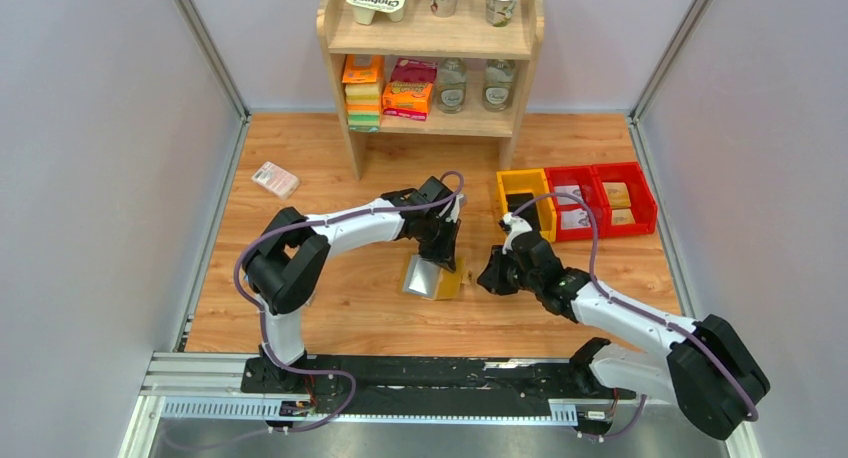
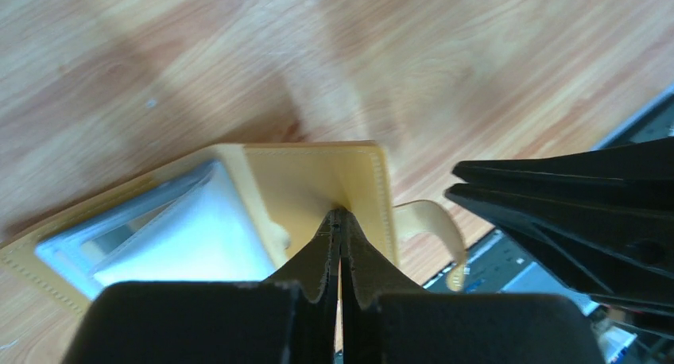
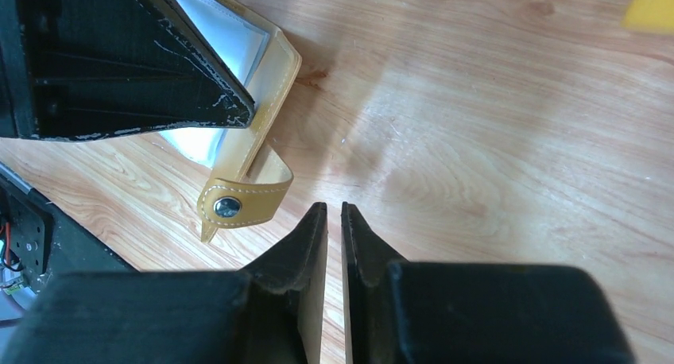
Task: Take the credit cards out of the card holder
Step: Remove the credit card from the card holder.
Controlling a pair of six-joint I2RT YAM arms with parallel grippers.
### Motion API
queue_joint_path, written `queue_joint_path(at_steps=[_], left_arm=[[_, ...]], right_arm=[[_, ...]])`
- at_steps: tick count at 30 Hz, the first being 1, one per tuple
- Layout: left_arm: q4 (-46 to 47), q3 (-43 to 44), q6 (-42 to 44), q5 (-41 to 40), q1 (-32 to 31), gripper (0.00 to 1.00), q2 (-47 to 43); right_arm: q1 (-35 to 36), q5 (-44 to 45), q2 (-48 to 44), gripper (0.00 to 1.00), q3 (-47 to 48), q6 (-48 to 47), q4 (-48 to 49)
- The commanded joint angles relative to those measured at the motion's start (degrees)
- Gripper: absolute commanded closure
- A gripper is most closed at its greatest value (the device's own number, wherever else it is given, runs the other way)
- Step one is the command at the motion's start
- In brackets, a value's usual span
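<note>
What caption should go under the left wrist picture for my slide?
Left gripper pinching the opened tan card holder by one flap, wooden table behind.

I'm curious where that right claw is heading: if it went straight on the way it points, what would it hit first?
Probably the bare wooden table, just beside the snap strap of the card holder; the right gripper seems to miss it, though depth is unclear.

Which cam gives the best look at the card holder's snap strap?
Right wrist: the strap curls off the card holder, metal snap facing the lens. Left wrist shows only the strap's curled back; top external makes it too small to tell.
</note>
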Motion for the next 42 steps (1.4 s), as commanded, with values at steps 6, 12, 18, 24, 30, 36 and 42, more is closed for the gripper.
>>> queue_joint_path(at_steps=[6,12,18,24,30,36,42], left_arm=[[0.9,-1.9,0.9,-3.1,-0.3,1.00,0.9],[1.7,-0.4,0.8,-4.8,-0.3,0.96,1.8],[1.1,0.2,-0.2,-6.5,-0.3,0.94,4.6],[1.8,-0.1,-0.9,-9.4,-0.2,0.92,2.0],[3.9,-4.3,-3.0,-12.5,1.6,0.83,-5.3],[7.2,-12.1,-5.7,-12.4,5.0,0.61,-16.0],[8.3,-17.8,-7.7,-12.3,7.0,0.49,-20.9]], right_arm=[[0.4,2.2,-0.7,0.86,3.4,0.4,6.8],[0.4,1.3,-7.8,0.78,3.1,-0.1,7.6],[0.4,-5.3,-2.1,0.78,5.4,0.2,10.3],[0.4,-8.6,7.1,0.80,2.5,3.2,16.1],[0.4,-8.5,15.2,0.84,1.0,2.1,17.2],[0.3,-8.3,20.7,0.88,1.2,2.0,17.9],[0.3,-8.5,22.8,0.89,1.3,1.6,18.6]])
